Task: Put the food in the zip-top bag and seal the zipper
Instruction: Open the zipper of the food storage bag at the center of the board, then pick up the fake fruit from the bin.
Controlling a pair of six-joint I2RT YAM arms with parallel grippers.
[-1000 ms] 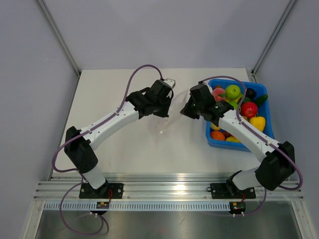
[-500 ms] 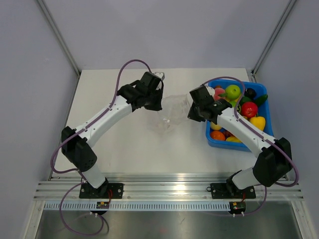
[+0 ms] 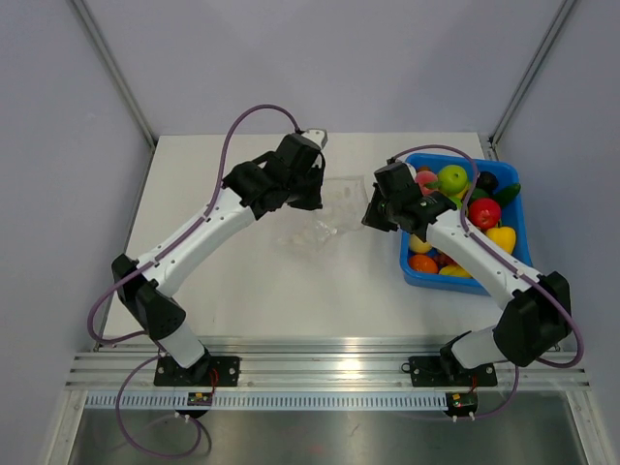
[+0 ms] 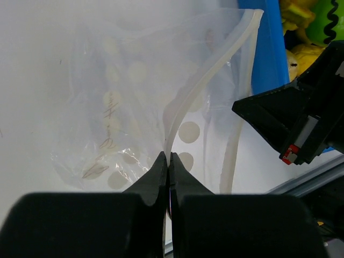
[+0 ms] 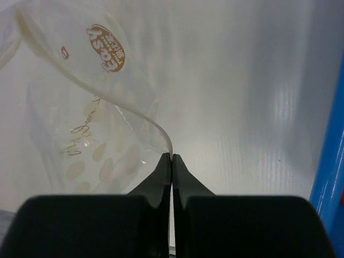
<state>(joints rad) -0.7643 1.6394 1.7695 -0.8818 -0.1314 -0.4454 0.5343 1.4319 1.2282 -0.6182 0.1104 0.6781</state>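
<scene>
The clear zip-top bag (image 3: 327, 219) hangs between my two grippers over the middle of the table; it also shows in the left wrist view (image 4: 118, 102) and the right wrist view (image 5: 80, 123). My left gripper (image 4: 169, 157) is shut on the zipper (image 4: 204, 80) strip. My right gripper (image 5: 171, 156) is shut on the other zipper strip (image 5: 97, 94). The bag's mouth gapes between them and the bag holds no food. The food (image 3: 465, 208), red, green, yellow and orange toy fruits, lies in the blue bin (image 3: 426, 274).
The blue bin stands at the right side of the table, right beside my right arm; its wall shows in the left wrist view (image 4: 267, 48) and the right wrist view (image 5: 328, 156). The white tabletop (image 3: 194, 203) spreads to the left.
The left gripper has risen, and the right gripper moved slightly, pulling the bag's mouth apart and lifting the bag between them.
</scene>
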